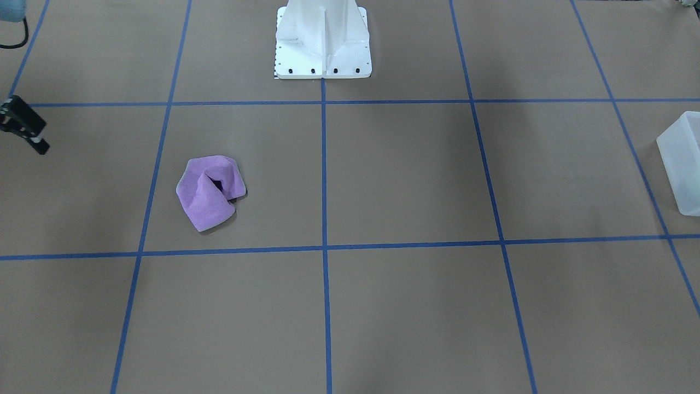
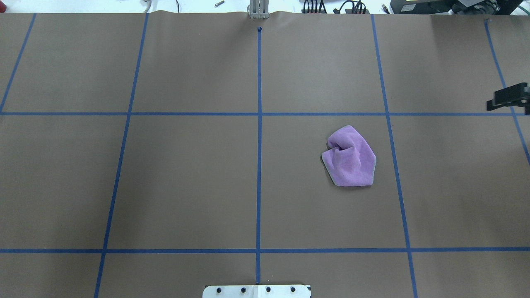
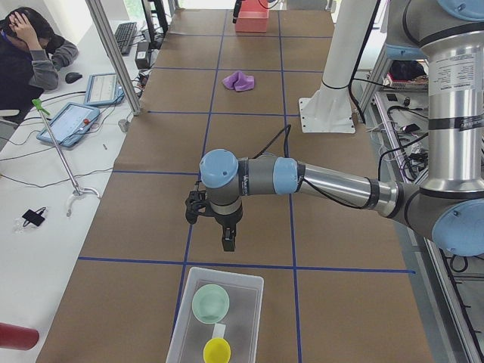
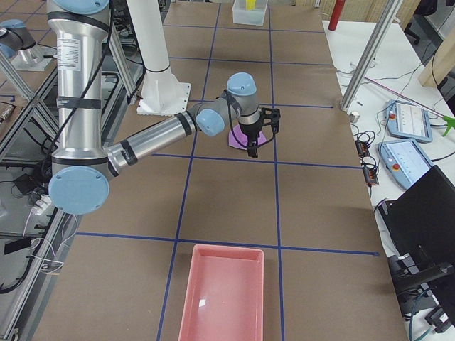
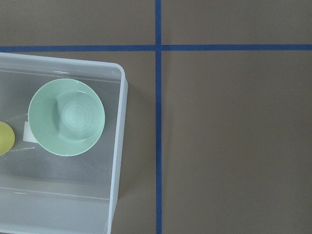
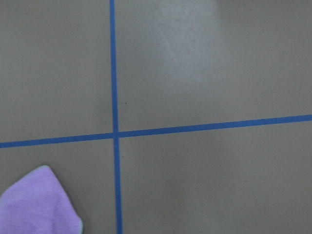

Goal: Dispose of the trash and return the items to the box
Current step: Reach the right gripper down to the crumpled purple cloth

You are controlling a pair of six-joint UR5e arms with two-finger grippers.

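A crumpled purple cloth (image 1: 210,191) lies on the brown table, right of the centre line in the overhead view (image 2: 350,157). My right gripper (image 2: 490,105) hangs above the table to the cloth's right, at the frame edge, apart from the cloth. It also shows in the front view (image 1: 39,145) and the right view (image 4: 252,149). It is open. Its wrist view catches a corner of the cloth (image 6: 39,204). My left gripper (image 3: 227,243) hovers just short of a clear box (image 3: 219,318). It is open. The box (image 5: 119,146) holds a green bowl (image 5: 66,117) and a yellow item (image 5: 4,139).
A pink tray (image 4: 224,291) sits at the table's end on my right. The white robot base (image 1: 322,44) stands at the table's middle edge. Blue tape lines grid the brown surface. An operator (image 3: 34,53) sits at a side desk with tablets.
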